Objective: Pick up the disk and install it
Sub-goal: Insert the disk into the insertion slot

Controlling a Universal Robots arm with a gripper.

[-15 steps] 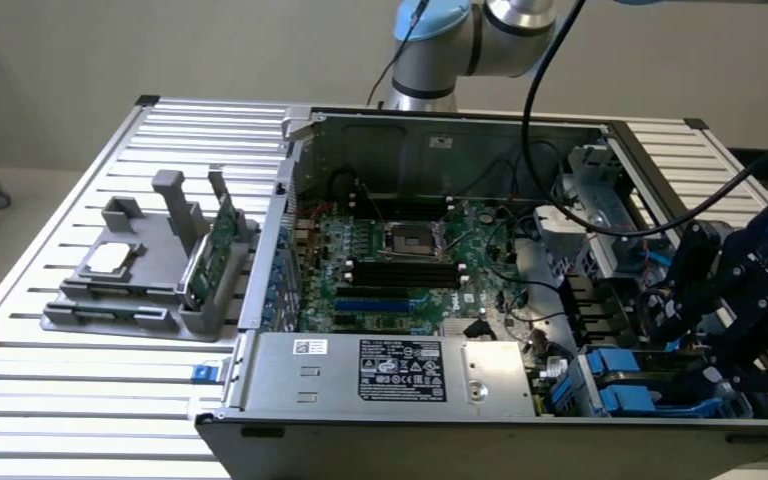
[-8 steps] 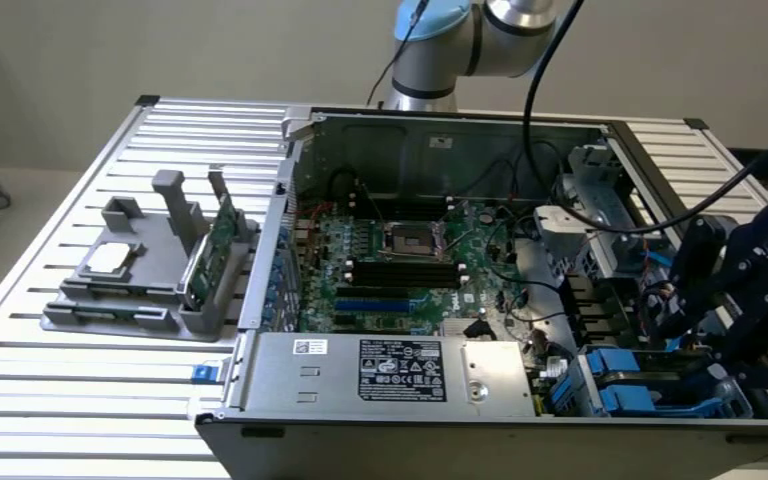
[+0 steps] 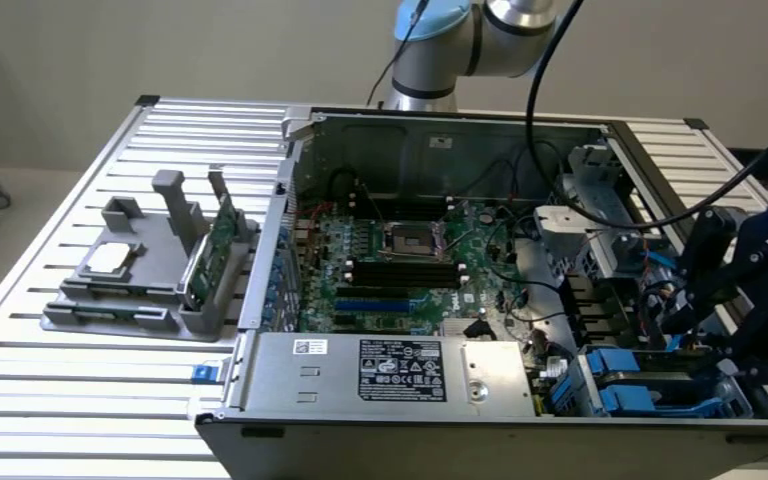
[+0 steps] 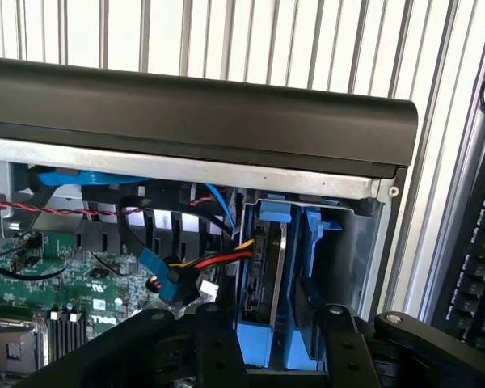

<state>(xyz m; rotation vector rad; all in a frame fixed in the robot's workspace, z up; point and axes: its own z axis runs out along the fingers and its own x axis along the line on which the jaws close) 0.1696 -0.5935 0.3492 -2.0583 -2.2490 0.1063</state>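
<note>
The silver-grey, blue-framed disk (image 4: 267, 275) stands edge-on in the grey metal computer case (image 4: 194, 170), its label hidden; black gripper fingers (image 4: 218, 347) are cut off.

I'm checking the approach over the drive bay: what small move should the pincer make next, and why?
Probably ease straight down a little. The pincer stands open astride the disk, which sits upright in its blue frame, and I can see no contact yet.
</note>
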